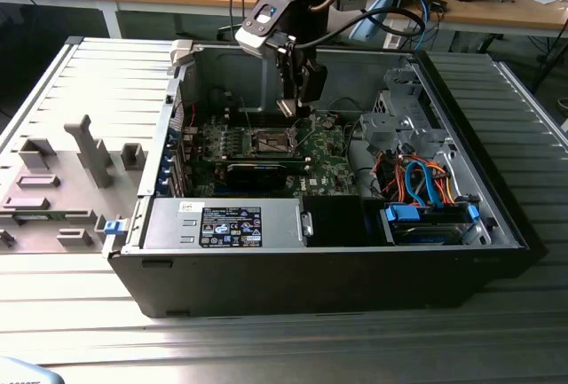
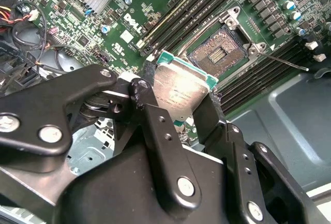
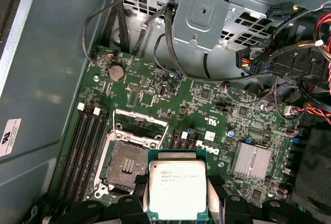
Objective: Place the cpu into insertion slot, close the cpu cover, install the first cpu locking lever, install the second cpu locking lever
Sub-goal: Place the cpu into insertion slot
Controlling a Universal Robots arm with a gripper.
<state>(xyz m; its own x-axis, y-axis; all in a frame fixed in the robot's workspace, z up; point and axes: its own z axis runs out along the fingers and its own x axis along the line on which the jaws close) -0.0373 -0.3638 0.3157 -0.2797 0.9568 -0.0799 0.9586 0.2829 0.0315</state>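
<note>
Over the motherboard [image 3: 170,105], cpu [image 3: 178,189] sits clamped between fingers [image 2: 153,125].

cpu [image 3: 177,190]: dull silver metal top, smooth, green rim
insertion slot [image 3: 124,167]: dark matt, brownish-gold centre
cpu cover [image 3: 145,140]: bright bare metal
gripper [image 2: 178,97]: matt black, shiny screws

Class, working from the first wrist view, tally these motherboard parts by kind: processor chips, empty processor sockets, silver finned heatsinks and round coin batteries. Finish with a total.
cpu: 1
insertion slot: 1
finned heatsink: 1
coin battery: 1
Total: 4
</note>
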